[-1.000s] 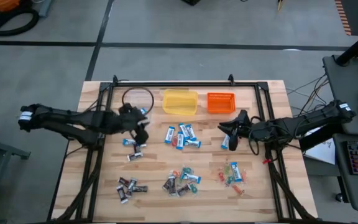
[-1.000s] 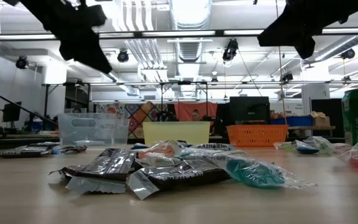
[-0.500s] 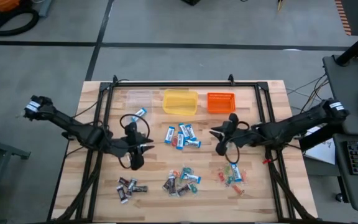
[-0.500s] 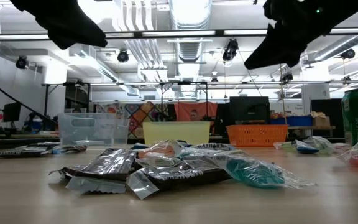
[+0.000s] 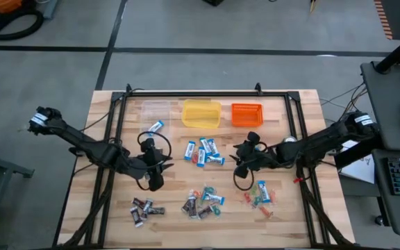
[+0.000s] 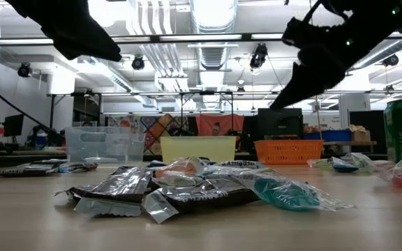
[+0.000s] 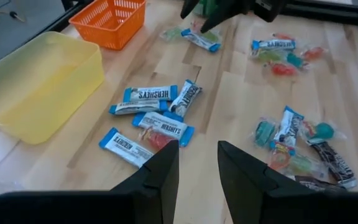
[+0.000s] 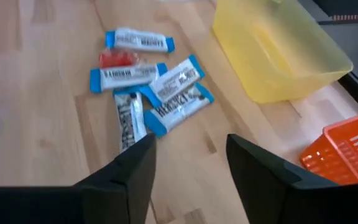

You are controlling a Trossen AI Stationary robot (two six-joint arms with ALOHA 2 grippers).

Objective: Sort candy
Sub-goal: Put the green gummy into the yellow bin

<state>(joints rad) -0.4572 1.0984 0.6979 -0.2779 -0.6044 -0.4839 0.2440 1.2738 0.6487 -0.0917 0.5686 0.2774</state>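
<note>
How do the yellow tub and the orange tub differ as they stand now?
The yellow tub has smooth solid walls; the orange tub is latticed like a basket. The yellow tub looks larger than the orange tub and sits nearer the table's middle. No candy shows in either, and they stand side by side along the far edge.

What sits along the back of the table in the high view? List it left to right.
Clear tub → yellow tub → orange basket.
</note>
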